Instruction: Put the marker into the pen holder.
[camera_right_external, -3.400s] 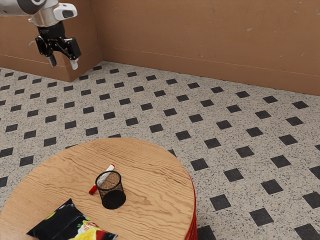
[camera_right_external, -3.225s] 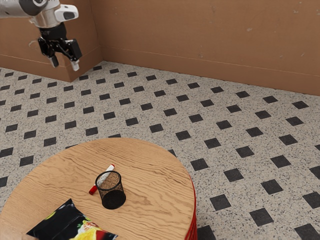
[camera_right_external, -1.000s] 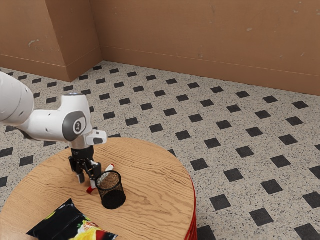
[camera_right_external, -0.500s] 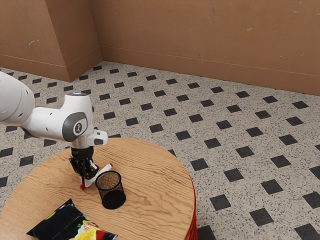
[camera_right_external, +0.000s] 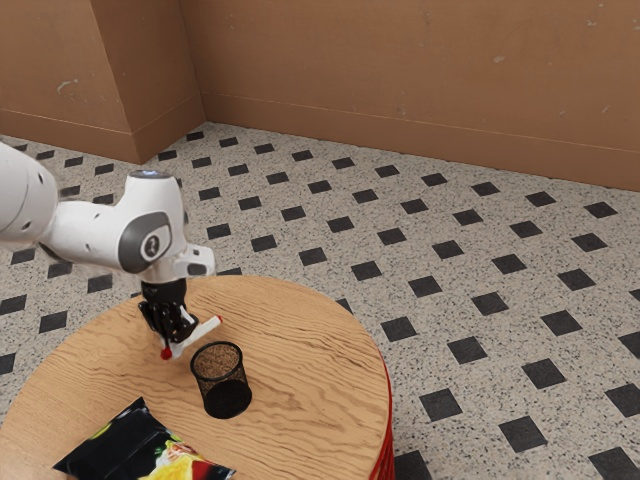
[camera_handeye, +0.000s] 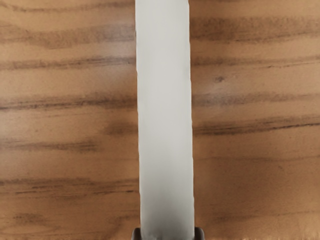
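Brown wall (camera_right_external: 400, 80) and dark-dotted floor (camera_right_external: 440, 290) are forming the backdrop to a round wooden table (camera_right_external: 310, 350). On it, a black mesh pen holder (camera_right_external: 219, 382) is standing upright, its mouth facing up so that it is ready to receive something. A snack bag (camera_right_external: 130, 445) is lying near it. Just beside the holder, outside it, the marker (camera_right_external: 205, 328) is hanging in the jaws, which are clamping its white barrel from both sides. They are gripping it crosswise, which is suiting a pick from flat; its slant is probably calling for a turn toward upright before it goes in. The red end (camera_right_external: 167, 354) is pointing toward the exterior view's left, and seems, as far as the small view is allowing, to be clearing the wood. Compared with half a second ago, arm and marker are both sitting higher, while holder and bag are keeping their places.
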